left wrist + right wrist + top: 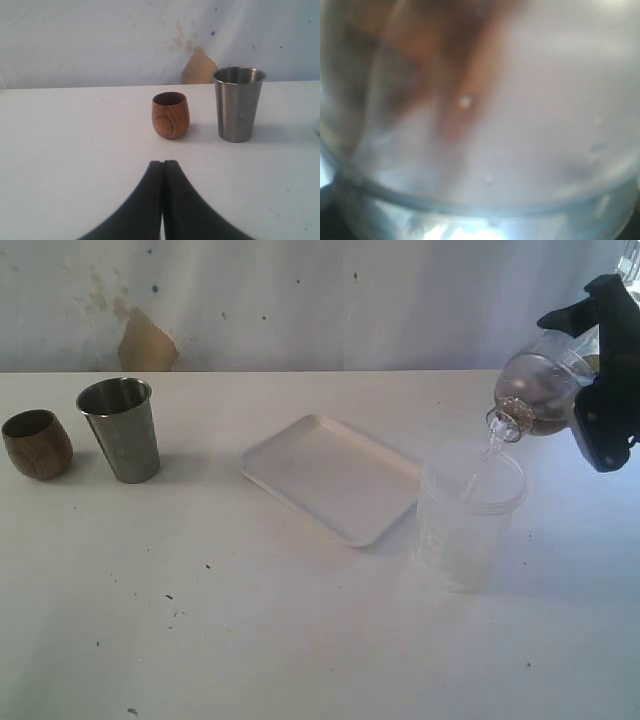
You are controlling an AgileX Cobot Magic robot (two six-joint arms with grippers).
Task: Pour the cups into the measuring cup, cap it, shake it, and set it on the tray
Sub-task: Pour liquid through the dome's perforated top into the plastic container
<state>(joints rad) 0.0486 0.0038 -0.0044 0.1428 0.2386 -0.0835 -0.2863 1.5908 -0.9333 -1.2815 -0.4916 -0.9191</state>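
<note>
The right pincer (592, 375) is standing wide and clamping a clear bottle (535, 390) by its rounded body, black fingers above and below it, at the right edge of the exterior view. The bottle is tilting neck-down with brownish contents showing through, and a thin clear stream (480, 465) is running from its mouth into the frosted tub (468, 525) sitting right below on the desk (250, 620). In the right wrist view the bottle wall (480, 125) is filling nearly everything as a blur, with the black fingers showing only in the bottom corners. The left pincer (163, 166) is sitting fully closed with its jaws pressed together, holding nothing and touching nothing, hanging over bare desk and facing the two cups. The wooden cup (170, 115) is standing upright just beside the steel tumbler (239, 105), a small gap between them, both near the back wall at the far left of the desk in the exterior view (wooden cup (37, 443), tumbler (120, 430)). The white tray (300, 440) is lying flat mid-desk with nothing on it, between the cups and the tub, its right corner just beside the tub. A tan patch (147, 340) is showing on the wall behind the tumbler. Small dark specks are dotting the front of the desk.
</note>
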